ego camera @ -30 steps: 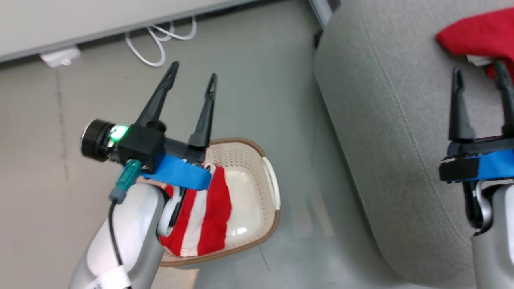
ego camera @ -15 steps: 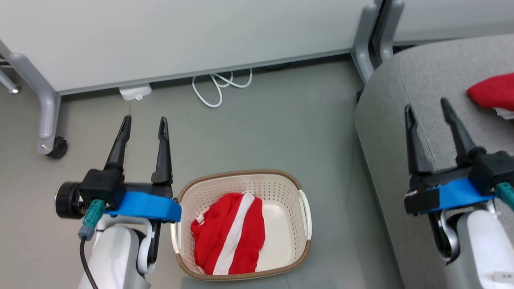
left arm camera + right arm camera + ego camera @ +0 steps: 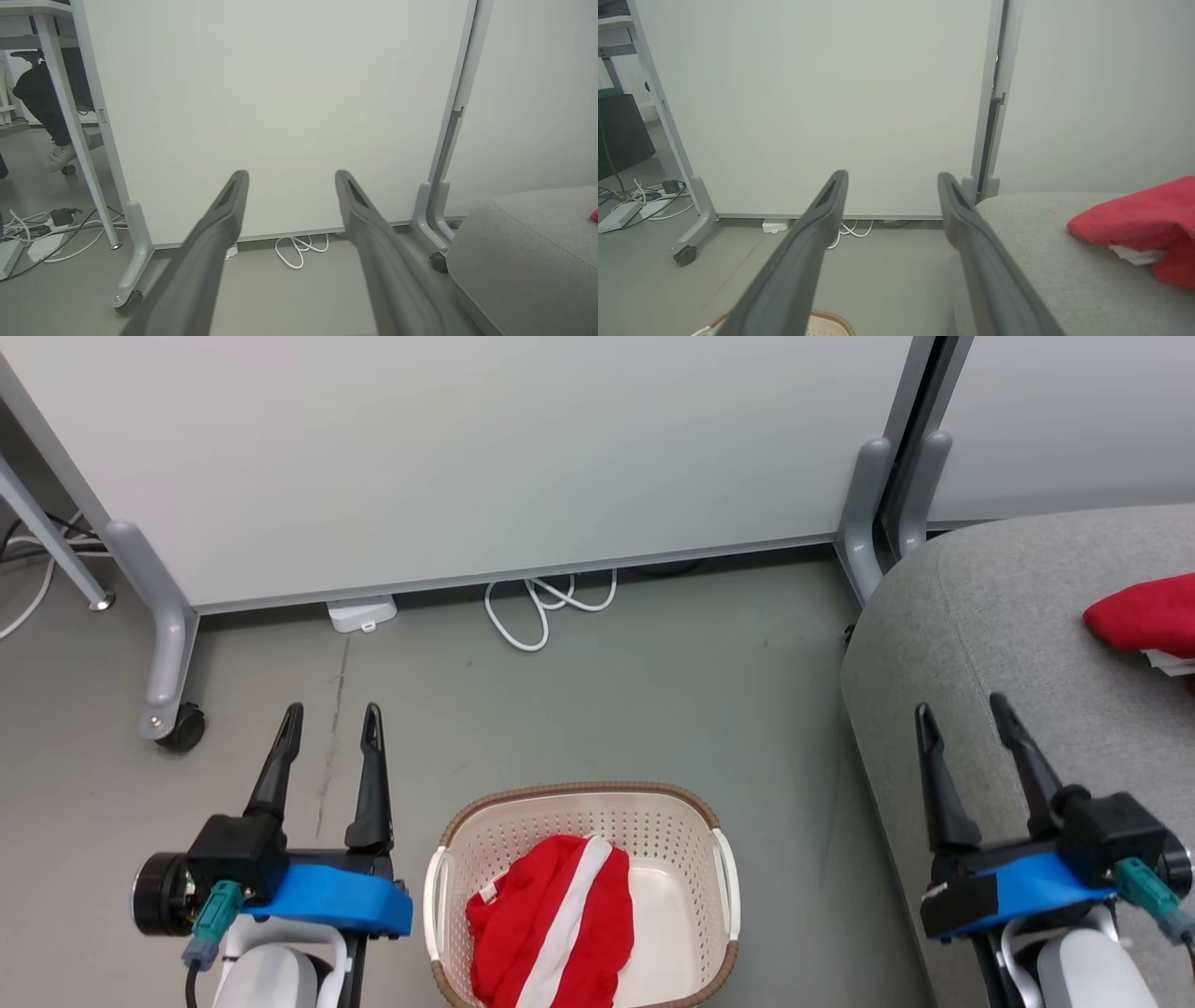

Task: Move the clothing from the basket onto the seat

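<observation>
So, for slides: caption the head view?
Left hand and right hand open; striped garment in basket, red garment on seat.

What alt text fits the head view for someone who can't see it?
A red-and-white striped garment lies in a cream basket on the grey floor, while a plain red garment rests on the grey seat at right. The left gripper and right gripper hover either side, jaws open and empty.

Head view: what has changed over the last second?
The camera has swung, so the whole picture shifted. The left gripper, earlier over the basket, now sits to its left; the right gripper has drawn back from the red garment on the seat. Unchanged: both grippers open and empty, striped garment in the basket.
</observation>
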Tool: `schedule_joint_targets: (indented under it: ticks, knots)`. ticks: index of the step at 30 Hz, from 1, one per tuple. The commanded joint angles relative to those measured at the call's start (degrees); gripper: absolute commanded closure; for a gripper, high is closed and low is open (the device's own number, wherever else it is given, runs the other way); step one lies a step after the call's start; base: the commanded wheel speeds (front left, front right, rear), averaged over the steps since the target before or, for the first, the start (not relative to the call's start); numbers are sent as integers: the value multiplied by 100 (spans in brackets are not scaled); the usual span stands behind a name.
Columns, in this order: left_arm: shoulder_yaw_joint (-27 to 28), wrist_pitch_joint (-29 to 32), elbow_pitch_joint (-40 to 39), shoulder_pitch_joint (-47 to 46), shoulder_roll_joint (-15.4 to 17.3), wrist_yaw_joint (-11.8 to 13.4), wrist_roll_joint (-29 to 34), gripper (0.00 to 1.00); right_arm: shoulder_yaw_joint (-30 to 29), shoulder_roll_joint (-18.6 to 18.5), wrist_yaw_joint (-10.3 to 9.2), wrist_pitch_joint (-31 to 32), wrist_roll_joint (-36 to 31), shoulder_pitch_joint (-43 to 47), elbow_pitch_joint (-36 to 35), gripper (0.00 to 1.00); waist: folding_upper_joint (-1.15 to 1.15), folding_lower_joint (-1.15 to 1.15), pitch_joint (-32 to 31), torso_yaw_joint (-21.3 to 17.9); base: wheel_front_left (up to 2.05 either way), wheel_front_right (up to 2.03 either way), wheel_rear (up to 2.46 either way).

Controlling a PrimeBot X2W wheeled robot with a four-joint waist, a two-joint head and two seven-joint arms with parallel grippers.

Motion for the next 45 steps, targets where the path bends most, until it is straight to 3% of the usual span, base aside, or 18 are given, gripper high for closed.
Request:
schedule_joint_targets:
  ticks: [1, 30, 39, 45]
  knots:
    - [41, -16, -1, 68, -7, -22, 51, 0, -18, 20, 1, -20, 39, 136, 30, 0, -1, 1, -39, -5, 0, 0, 0]
    - [34, -15, 219, 343, -54, -167, 18, 0, -25, 139, 1, -20, 237, 511, 245, 0, -1, 1, -170, 32, 0, 0, 0]
    - [-261, -15, 635, -140, -47, -195, 161, 0, 79, 138, 1, -20, 223, 213, 183, 0, -1, 1, 182, -154, 0, 0, 0]
    - [-715, -15, 1156, -805, 139, -193, 123, 0, 127, 136, 1, -20, 145, -189, 65, 0, -1, 1, 738, -413, 0, 0, 0]
